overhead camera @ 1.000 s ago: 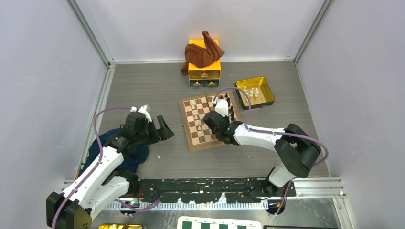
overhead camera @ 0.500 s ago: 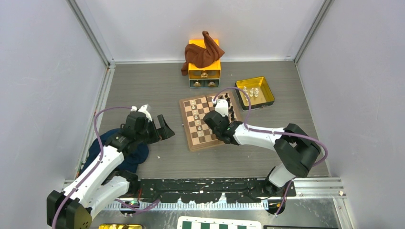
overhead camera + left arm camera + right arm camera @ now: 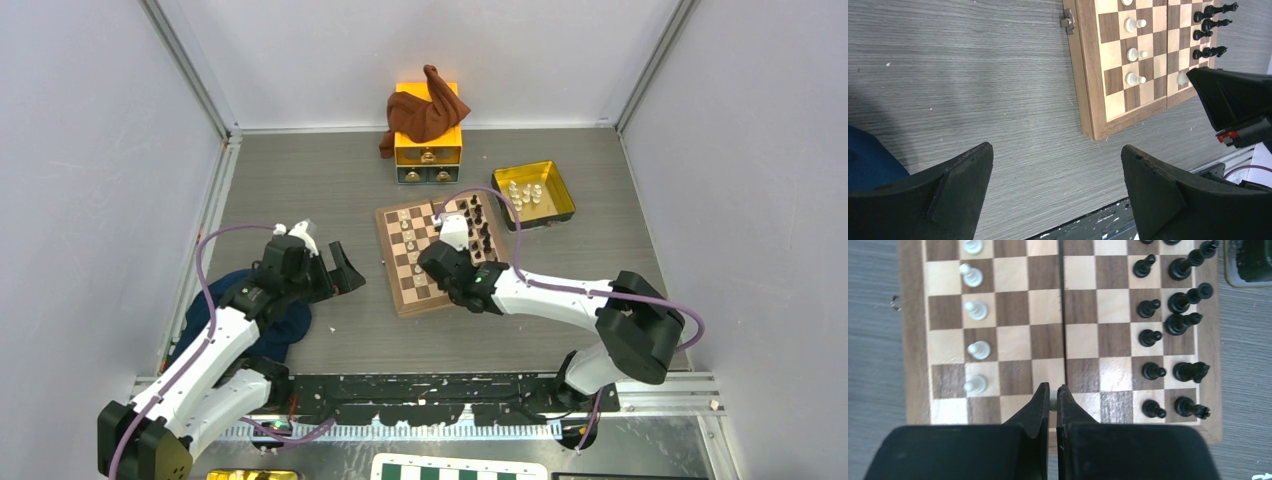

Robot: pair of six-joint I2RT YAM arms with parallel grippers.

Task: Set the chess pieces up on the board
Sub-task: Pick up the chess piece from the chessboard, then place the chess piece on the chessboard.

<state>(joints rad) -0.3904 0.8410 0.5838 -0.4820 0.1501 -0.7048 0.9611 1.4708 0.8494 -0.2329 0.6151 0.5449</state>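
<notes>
If lowered crooked onto the board (image 3: 913,365) at its near edge, risks tipping the cream-white piece (image 3: 1052,401) seemingly pinched in the near-closed right gripper (image 3: 1053,388) into white pawns (image 3: 979,349); left gripper (image 3: 1057,147) spread wide, empty.

The board (image 3: 913,340), a square of dark brown and tan squares with a brown wood border, lay flat and open. Cream-white pawns (image 3: 977,310) stood upright in one column on its left side, and dark pieces (image 3: 1148,308) stood in two columns along its right side. One more cream piece (image 3: 1182,77) stood by the board's near edge, pinched between the fingertips of the right gripper (image 3: 1053,389).
</notes>
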